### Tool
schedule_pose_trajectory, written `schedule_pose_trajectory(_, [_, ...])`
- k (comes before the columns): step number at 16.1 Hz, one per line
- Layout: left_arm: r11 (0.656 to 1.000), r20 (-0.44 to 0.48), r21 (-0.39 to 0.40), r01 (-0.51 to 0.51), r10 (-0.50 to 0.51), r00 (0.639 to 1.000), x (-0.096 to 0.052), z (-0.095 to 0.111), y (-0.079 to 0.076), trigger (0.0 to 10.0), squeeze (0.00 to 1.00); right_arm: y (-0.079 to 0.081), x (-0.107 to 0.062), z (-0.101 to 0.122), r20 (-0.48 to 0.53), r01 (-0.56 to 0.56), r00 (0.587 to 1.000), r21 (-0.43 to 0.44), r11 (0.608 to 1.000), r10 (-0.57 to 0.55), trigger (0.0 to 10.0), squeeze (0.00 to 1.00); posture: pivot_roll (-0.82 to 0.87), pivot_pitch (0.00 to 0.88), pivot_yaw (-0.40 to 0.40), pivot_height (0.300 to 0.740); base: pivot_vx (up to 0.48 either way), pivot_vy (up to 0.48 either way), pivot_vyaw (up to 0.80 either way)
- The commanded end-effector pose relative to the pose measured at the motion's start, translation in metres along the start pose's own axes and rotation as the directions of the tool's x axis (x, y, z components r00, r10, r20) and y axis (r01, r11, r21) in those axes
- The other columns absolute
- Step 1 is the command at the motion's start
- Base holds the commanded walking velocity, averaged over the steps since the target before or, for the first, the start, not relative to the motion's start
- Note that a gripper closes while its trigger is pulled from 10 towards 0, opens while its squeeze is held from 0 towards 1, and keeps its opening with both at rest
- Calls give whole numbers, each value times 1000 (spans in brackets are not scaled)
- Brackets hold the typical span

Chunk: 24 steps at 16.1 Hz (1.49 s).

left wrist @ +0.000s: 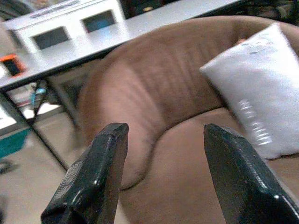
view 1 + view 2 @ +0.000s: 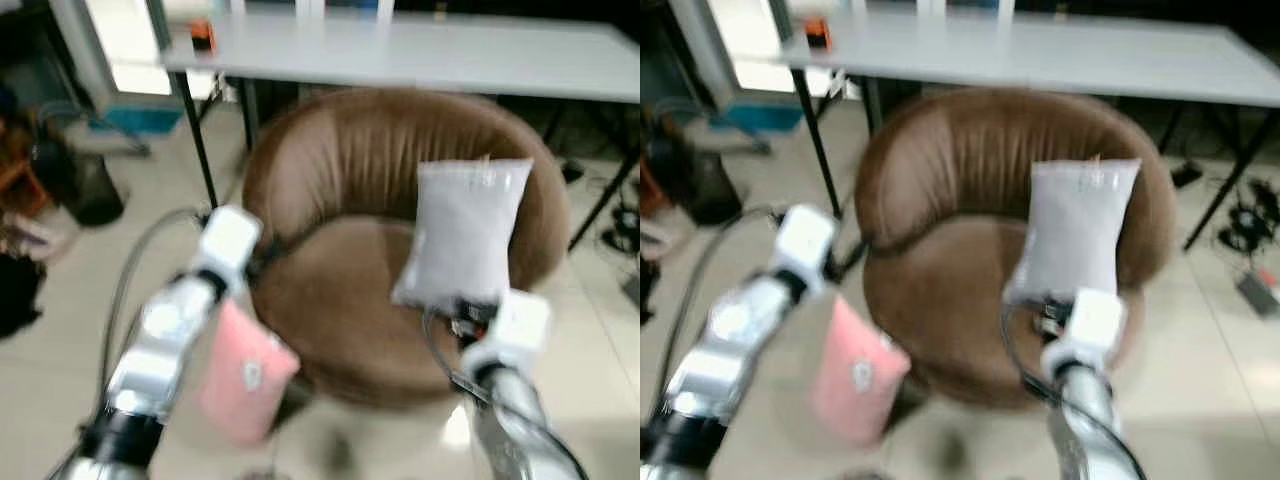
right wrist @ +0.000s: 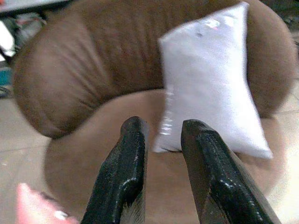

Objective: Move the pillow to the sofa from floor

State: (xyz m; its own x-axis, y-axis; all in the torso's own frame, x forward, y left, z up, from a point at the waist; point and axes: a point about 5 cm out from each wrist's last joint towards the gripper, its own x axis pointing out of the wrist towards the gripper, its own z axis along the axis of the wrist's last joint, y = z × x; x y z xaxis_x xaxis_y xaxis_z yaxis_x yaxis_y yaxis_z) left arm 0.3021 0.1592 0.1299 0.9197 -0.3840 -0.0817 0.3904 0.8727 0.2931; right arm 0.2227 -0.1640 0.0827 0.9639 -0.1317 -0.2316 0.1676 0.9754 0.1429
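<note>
Leaning upright against the backrest of the round brown sofa (image 2: 340,190), a white pillow (image 2: 462,232) is seen on the right half of the seat, its lower edge resting on the cushion. A second pillow — pink, with a small pale mark on its face (image 2: 245,372) — is found on the tiled floor (image 2: 70,300), propped against the sofa's front left side.

The right end effector (image 3: 161,140) is held in the air well short of the white pillow; in the right wrist view its two black fingers (image 3: 127,163) are seen close together with a narrow gap between them, and nothing is gripped. The tips do not touch the pillow. The left end effector (image 1: 163,140) is raised beside the sofa's left arm and pointed toward the backrest; its fingers (image 1: 100,172) are spread wide and nothing is held between them. The pink pillow lies below the left forearm, apart from it.

Behind the sofa a long white counter (image 2: 420,55) on black legs is seen, and a small orange object (image 2: 203,35) is set near its left end. Dark clutter and a cable are made out on the floor at the far left — the blur hides what they are. More cables are visible on the floor at the far right.
</note>
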Motion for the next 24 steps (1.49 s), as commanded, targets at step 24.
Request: schedule_pose_trajectory(24, [1000,22,1,8,-8,1000,7,-3,-11,10000,0,-12,-5,-4,-45,21,999,-27,999,-22,10000,0,30,16,-15,740,0,480,-603])
